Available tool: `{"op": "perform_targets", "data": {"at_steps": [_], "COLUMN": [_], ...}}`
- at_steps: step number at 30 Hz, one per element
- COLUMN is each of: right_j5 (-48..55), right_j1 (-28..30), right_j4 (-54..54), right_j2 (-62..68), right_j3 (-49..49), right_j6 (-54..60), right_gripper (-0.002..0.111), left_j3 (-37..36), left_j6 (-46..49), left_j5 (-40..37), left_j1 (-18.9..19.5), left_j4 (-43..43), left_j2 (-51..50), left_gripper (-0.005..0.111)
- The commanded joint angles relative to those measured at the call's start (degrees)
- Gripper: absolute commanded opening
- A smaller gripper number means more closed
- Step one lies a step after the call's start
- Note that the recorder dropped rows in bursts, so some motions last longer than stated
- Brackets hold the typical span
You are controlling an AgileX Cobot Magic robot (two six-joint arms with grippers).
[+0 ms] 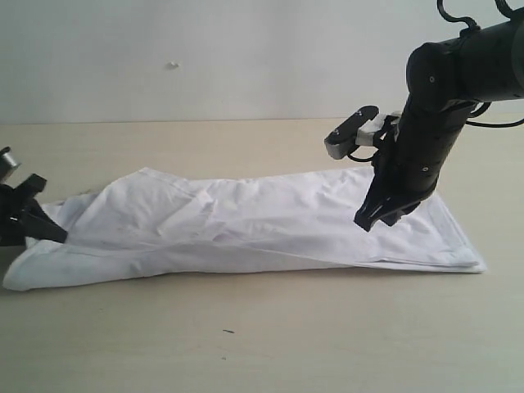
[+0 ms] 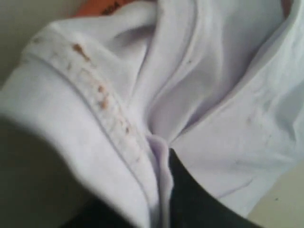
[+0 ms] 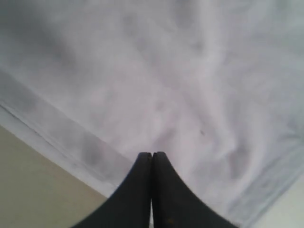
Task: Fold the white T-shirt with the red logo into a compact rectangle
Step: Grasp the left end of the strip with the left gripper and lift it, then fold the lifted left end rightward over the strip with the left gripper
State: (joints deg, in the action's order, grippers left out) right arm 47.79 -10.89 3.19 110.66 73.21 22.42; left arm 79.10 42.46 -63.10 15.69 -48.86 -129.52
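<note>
Meanwhile, the right claw [image 1: 370, 221] hangs just above the right part of the white T-shirt [image 1: 246, 225], its two fingers pressed together with nothing between them. The left claw [image 1: 41, 217] sits low at the far left end of the cloth. In its wrist view a fold of fabric runs down beside a black finger, so we judge it to be pinching the shirt near the collar [image 2: 95, 95].

The shirt lies along the middle of the table [image 1: 246, 344] as a long band, left to right, its near edge showing stacked layers. We read that as the lengthwise folds being done and the crosswise fold as the step in hand. By our reckoning, the next move calls for the left claw to open, regrip the left end and lift it, so that one end can be carried over the other.

The cloth is wrinkled, with a ridge left of centre. The ribbed collar carries small brownish specks, and part of the red logo peeks out beside it. We see no more of the red logo on the upturned side.
</note>
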Motion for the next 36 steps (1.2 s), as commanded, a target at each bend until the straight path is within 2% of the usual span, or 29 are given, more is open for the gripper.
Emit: {"op": "perform_targets", "data": {"at_steps": [1, 4, 8, 10, 23, 29, 36], "right_j5": [-0.93, -1.30, -1.67, -1.67, -0.53, -1.99, -3.68], "right_j1": [0.20, 0.20, 0.20, 0.20, 0.20, 0.20, 0.20], "right_j4": [-0.24, -0.24, -0.13, -0.13, -0.25, 1.95, 2.98], "right_j2": [-0.70, -0.70, -0.70, -0.70, -0.70, -0.70, -0.70], "right_j3": [0.34, 0.34, 0.34, 0.34, 0.34, 0.34, 0.34], "right_j6": [0.43, 0.43, 0.43, 0.43, 0.23, -2.75, -6.06], "right_gripper": [0.000, 0.000, 0.000, 0.000, 0.000, 0.000, 0.000], "left_j3": [1.96, 3.10, 4.24, 4.37, 4.37, 4.37, 4.37], "left_j6": [-2.12, -2.22, -0.92, -1.13, -3.91, -4.02, -3.92], "left_j5": [-0.47, -4.81, -6.87, -6.87, -6.87, 1.15, 18.14], "left_j1": [8.21, 11.16, 9.93, 7.46, -16.33, -24.89, -34.26], "left_j4": [-1.27, -9.34, -20.53, -22.65, -32.94, -36.80, -37.65], "left_j2": [5.65, 7.98, 9.55, 10.53, 11.78, 11.78, 11.62], "left_gripper": [0.000, 0.000, 0.000, 0.000, 0.000, 0.000, 0.000]}}
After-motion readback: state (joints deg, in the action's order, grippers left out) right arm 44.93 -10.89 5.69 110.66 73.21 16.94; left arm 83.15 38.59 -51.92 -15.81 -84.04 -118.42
